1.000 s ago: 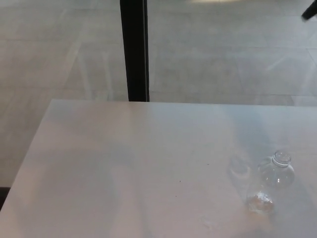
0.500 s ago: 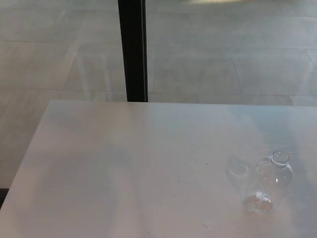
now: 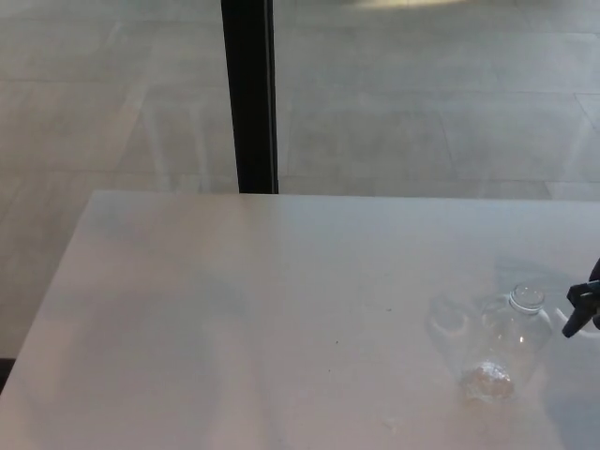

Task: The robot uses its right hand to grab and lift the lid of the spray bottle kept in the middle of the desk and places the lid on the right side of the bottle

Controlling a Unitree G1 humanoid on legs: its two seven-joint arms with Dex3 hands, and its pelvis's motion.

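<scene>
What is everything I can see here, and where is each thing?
Desk: one, white, fills the lower part of the view.
Spray bottle: one, clear, standing on the desk near its right edge.
Lid: one, clear, on top of the bottle.
Post: one, black, upright behind the desk's far edge.
Floor: grey tiles, beyond the desk.
Right hand: one, black, only a tip shows at the right edge, beside the bottle.

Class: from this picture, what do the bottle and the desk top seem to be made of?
The bottle: clear plastic or glass, probably plastic; the desk shows through it, with glints on its lid. The desk top: a pale, smooth, slightly glossy surface, perhaps laminate; it faintly reflects light.
</scene>
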